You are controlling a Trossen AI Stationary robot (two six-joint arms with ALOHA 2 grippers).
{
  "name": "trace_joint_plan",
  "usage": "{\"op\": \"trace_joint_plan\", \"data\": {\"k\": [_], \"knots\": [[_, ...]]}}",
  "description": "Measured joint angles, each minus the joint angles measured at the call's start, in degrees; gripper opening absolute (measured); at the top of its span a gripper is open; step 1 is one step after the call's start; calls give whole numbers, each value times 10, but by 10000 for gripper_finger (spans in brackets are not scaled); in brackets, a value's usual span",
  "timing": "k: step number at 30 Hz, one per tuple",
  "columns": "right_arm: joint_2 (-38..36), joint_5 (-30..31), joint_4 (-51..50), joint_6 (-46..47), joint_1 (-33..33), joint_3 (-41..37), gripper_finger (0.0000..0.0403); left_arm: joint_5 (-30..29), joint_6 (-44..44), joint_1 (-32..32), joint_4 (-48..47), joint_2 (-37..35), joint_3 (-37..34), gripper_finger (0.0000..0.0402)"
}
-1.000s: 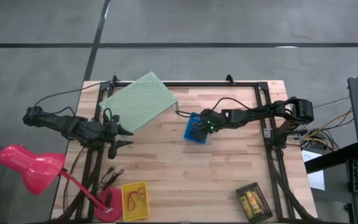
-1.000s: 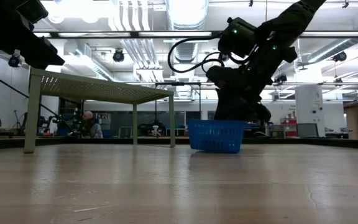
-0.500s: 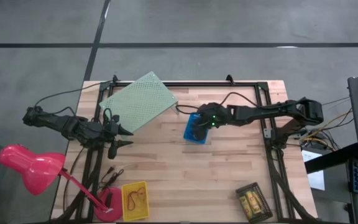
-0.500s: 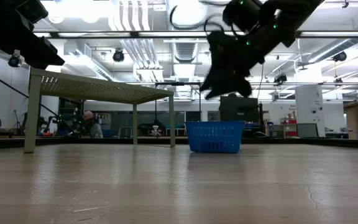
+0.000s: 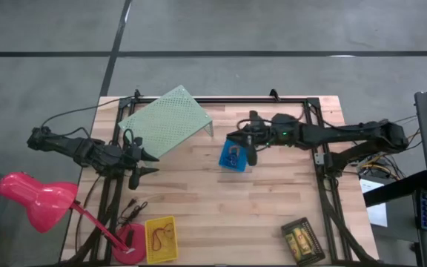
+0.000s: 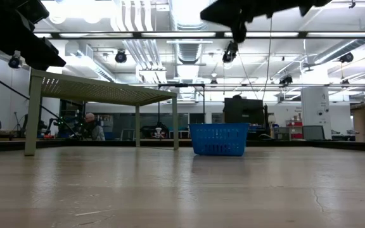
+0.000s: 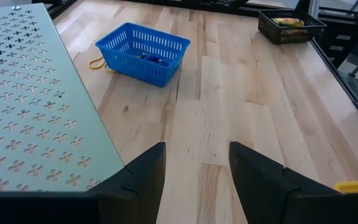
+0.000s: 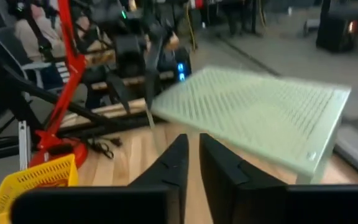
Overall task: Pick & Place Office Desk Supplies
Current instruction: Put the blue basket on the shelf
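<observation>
Left gripper (image 5: pixel 148 163) sits at the table's left edge, fingers (image 7: pixel 143 174) spread wide, nothing between them. The pale green riser (image 5: pixel 166 121) lies just beside it, its near corner cut off in the left wrist view. Below the gripper, at the table's front, a yellow bin (image 5: pixel 161 239) holds thin red rubber bands (image 5: pixel 159 236), hard to count. A pink lamp (image 5: pixel 35 199) stands on the table's front left.

Well ahead of those open fingers, the blue bin (image 7: pixel 143 51) holds small dark rings (image 7: pixel 152 58), colours unclear. One tan band (image 7: pixel 97 63) lies on the wood touching the bin.

Right gripper (image 5: pixel 250 150) hovers above the blue bin's far side, fingers (image 8: pixel 176 163) narrowed to a slim gap, apparently empty.

Far right front: black bin (image 5: pixel 303 240) with yellow-gold pieces (image 5: pixel 299 240), partly hidden by its walls.
</observation>
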Motion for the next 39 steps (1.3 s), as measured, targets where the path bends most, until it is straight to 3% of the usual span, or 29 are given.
{"op": "trace_joint_plan", "data": {"k": [4, 9, 16, 21, 24, 30, 36, 39], "knots": [[-46, 0, -1, -41, 1, -3, 12, 0, 0, 0, 0, 0, 0, 183], [-91, 0, -5, -95, 1, -11, 9, 0, 0, 0, 0, 0, 0, 183], [-112, 22, -37, -82, 1, -14, 8, 0, 0, 0, 0, 0, 0, 183], [-113, 150, -107, -58, 1, -13, 8, 0, 0, 0, 0, 0, 0, 183], [-111, 184, -177, -78, -1, 12, 8, 0, 0, 0, 0, 0, 0, 183], [-108, 181, -332, -108, -7, 60, 8, 0, 0, 0, 0, 0, 0, 183], [-107, 173, -370, -30, -23, 66, 8, 0, 0, 0, 0, 0, 0, 183], [-99, 132, -405, -17, -48, 69, 8, 0, 0, 0, 0, 0, 0, 183]]}}
